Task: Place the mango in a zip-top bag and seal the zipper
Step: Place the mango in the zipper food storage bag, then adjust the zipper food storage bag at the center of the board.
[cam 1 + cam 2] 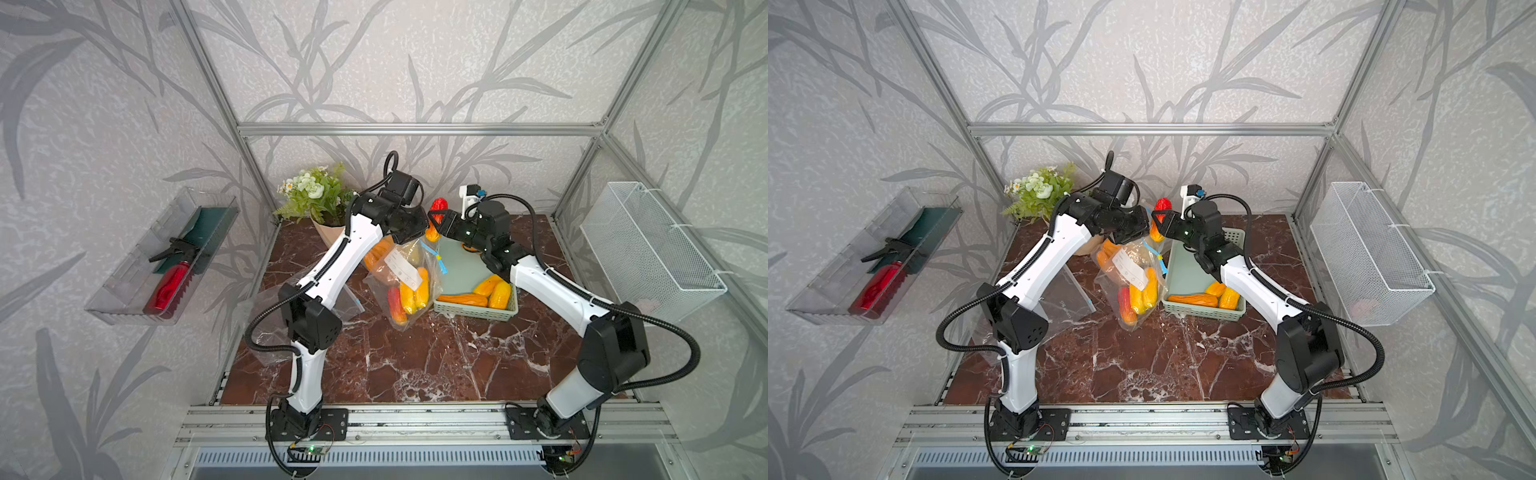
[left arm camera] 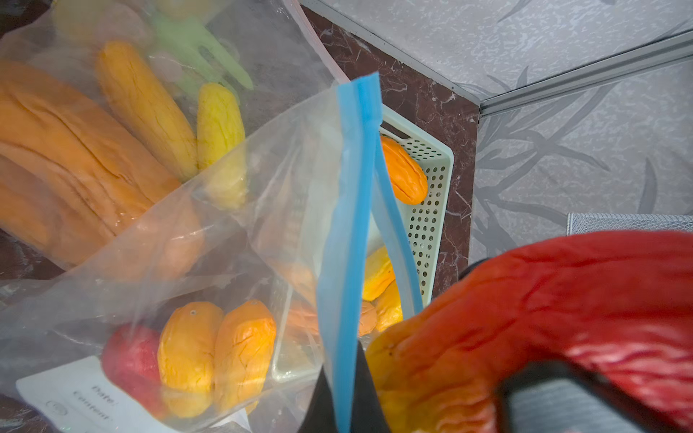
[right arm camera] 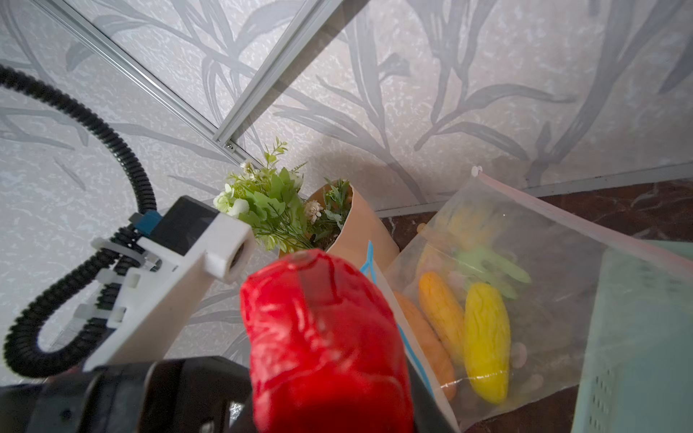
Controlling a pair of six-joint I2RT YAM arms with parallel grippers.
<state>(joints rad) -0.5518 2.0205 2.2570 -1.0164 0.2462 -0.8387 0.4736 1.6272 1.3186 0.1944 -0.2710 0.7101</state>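
Red mango (image 3: 322,337) clasped in my right gripper (image 1: 436,222), raised just beside my left gripper (image 2: 343,412), which is clenched on the blue zipper rim (image 2: 352,225) of the zip-top bag (image 1: 409,291) hanging below it; mouth open, insertion and sealing remain

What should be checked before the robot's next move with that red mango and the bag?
1. The right gripper holds the red mango: ok.
2. The left gripper is shut on the blue zipper strip: ok.
3. The bag has an open mouth: ok; the two strips part, though narrowly.
4. Mango lined up with that mouth: cannot tell; it sits close beside the strip.
5. Room inside: ok; the other fruit lies low in the bag.
6. Zipper sealed: not ok, not yet done.
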